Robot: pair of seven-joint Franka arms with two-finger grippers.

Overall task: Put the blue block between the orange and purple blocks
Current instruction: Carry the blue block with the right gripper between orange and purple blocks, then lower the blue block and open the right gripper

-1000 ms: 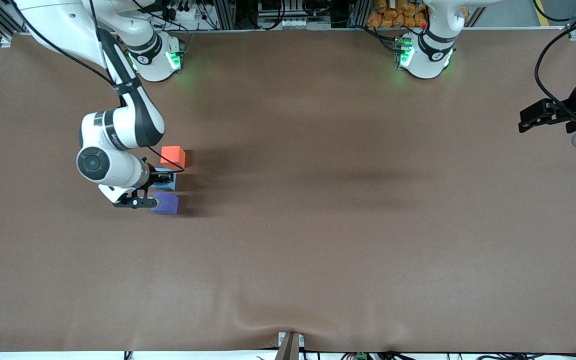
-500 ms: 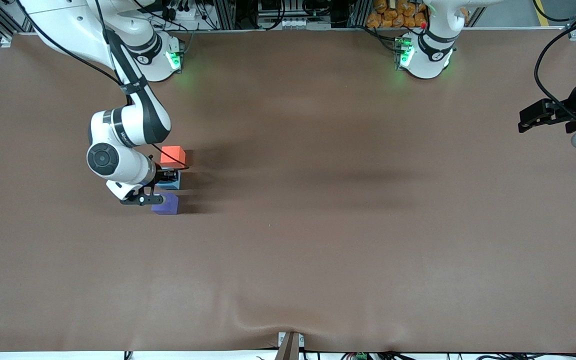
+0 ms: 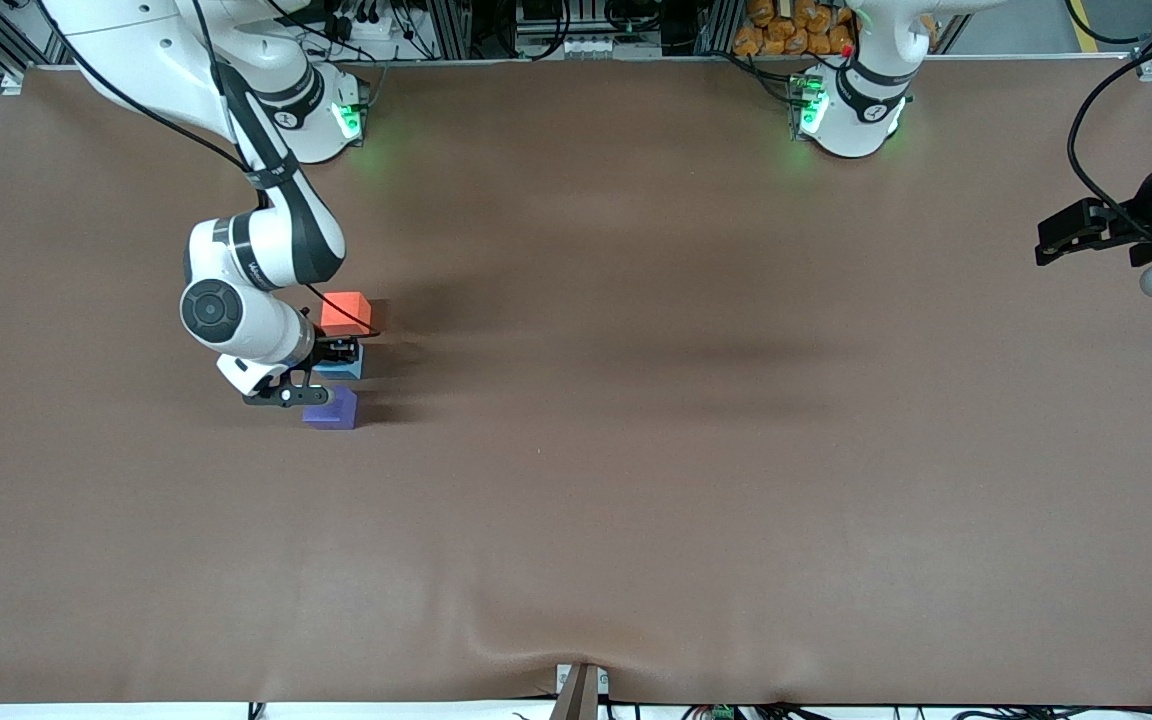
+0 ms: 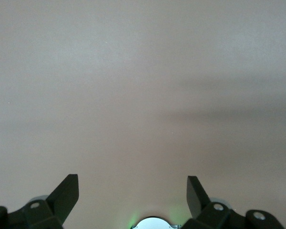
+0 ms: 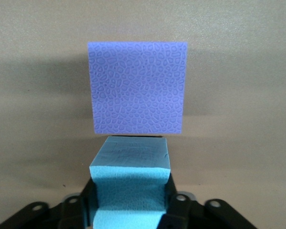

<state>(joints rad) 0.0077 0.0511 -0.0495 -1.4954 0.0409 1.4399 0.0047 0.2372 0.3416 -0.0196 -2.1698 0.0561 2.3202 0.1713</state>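
Note:
The blue block (image 3: pixel 346 368) sits low between the orange block (image 3: pixel 345 311) and the purple block (image 3: pixel 333 411), the three in a short row toward the right arm's end of the table. My right gripper (image 3: pixel 337 353) is opening around the blue block, and its fingers are on two opposite sides. In the right wrist view the blue block (image 5: pixel 129 174) fills my right gripper (image 5: pixel 128 210), with the purple block (image 5: pixel 137 88) just past it. The orange block does not show there. My left gripper (image 3: pixel 1054 240) waits open at the left arm's end of the table, over bare cloth (image 4: pixel 132 191).
A brown cloth (image 3: pixel 636 450) covers the whole table, with a ripple at the edge nearest the front camera. The two arm bases (image 3: pixel 841 110) stand along the edge farthest from the front camera.
The right arm's wrist has shifted a little toward the blocks, carrying the blue block slightly along between the orange and purple ones. The left arm has not moved.

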